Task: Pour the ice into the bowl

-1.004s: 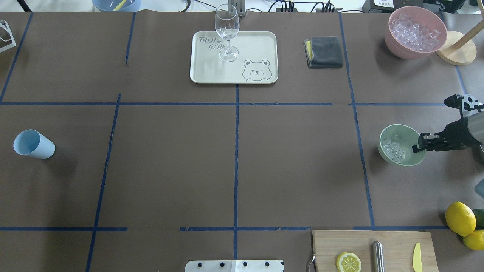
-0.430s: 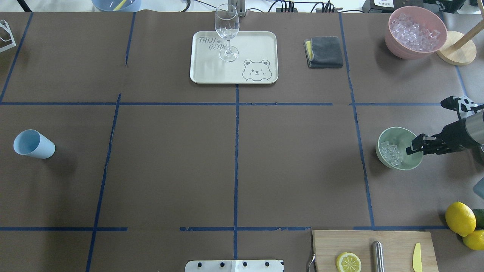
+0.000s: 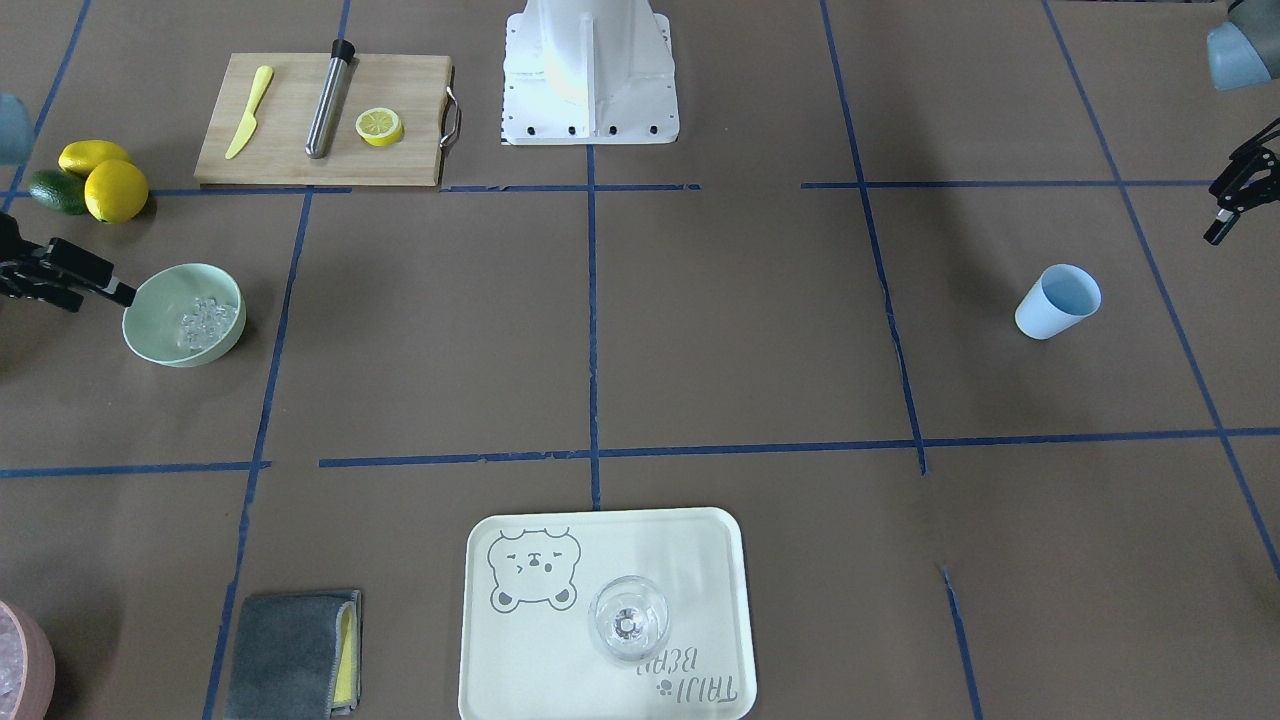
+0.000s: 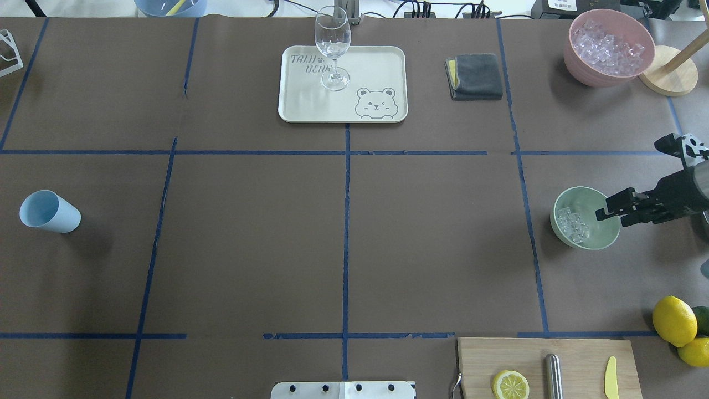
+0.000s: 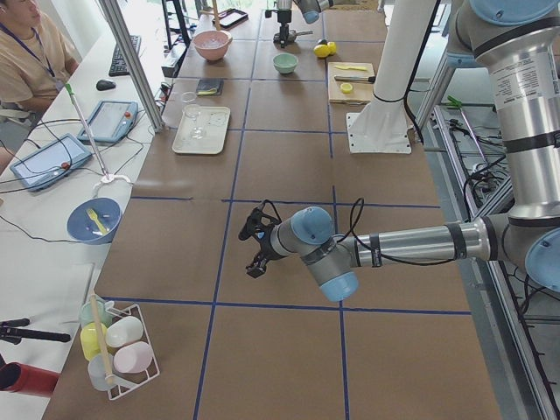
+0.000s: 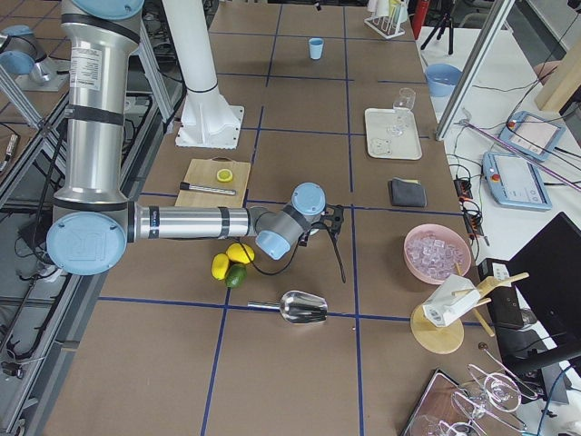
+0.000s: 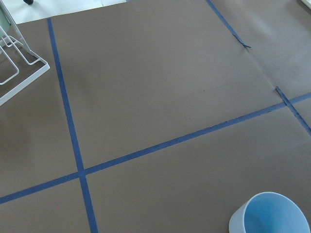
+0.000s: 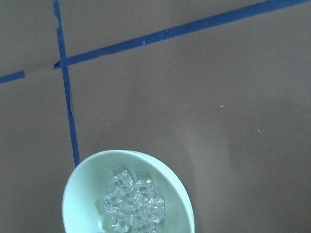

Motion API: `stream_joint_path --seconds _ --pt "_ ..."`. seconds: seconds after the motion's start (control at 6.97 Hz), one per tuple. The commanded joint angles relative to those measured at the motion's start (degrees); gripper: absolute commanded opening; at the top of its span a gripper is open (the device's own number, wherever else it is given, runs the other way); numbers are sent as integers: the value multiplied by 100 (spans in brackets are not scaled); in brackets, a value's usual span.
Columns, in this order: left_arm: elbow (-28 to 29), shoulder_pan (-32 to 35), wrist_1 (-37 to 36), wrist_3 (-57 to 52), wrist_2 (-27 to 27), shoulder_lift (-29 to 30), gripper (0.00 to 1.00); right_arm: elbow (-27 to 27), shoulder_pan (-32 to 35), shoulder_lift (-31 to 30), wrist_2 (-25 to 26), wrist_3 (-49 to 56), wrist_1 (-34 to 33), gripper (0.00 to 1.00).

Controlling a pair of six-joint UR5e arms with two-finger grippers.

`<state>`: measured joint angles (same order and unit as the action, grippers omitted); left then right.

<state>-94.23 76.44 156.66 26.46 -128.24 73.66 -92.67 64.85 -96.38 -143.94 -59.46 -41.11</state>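
Observation:
The mint-green bowl (image 4: 595,237) stands flat on the table at the right, with a handful of clear ice (image 4: 573,224) in its left half. It also shows in the front view (image 3: 150,340) with the ice (image 3: 205,320), and in the right wrist view (image 8: 87,194). My right gripper (image 4: 610,218) is open, its fingers raised above the bowl's right rim, clear of it. My left gripper (image 3: 1225,215) hangs open and empty above the table's left edge, apart from the blue cup (image 4: 50,211).
A pink bowl (image 4: 581,72) full of ice stands at the back right. A tray (image 4: 388,61) with a wine glass (image 4: 332,39) and a grey cloth (image 4: 476,76) are at the back. A cutting board (image 4: 581,354) and lemons (image 4: 673,320) lie near the front right.
The bowl has settled a little down and left onto the table. My right gripper has opened off its rim and drawn slightly right. The left side has not changed.

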Motion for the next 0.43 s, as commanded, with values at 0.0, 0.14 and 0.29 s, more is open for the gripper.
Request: stream_joint_path --seconds 0.0,0.14,0.29 --pt "89 -33 -231 -71 1 78 100 30 493 -4 -187 118 -80 100" --pt "63 -24 -711 -254 9 104 100 13 651 -4 -178 589 -333 100" --pt "63 2 -1264 -882 1 157 100 13 835 5 -108 1220 -771 100"
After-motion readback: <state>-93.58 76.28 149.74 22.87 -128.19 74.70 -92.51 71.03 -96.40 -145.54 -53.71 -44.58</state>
